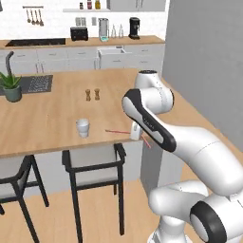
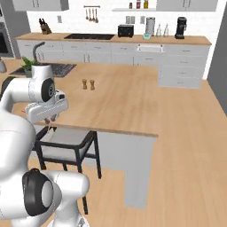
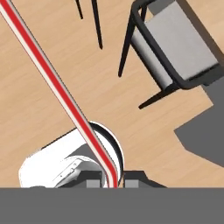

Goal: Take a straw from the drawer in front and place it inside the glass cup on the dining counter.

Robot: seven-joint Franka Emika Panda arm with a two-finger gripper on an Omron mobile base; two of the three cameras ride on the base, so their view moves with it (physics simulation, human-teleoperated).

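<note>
Though tiny from the left base, straw (image 3: 65,94) huge between hand (image 3: 113,181) fingers.

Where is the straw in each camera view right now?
Left base view: the straw lies level over the counter edge, right of the glass cup.
Right base view: a faint reddish sliver under the hand, hard to make out.
Hand view: a diagonal from top left down to the hand.
Shared landmark: the grey-seated chair.
</note>
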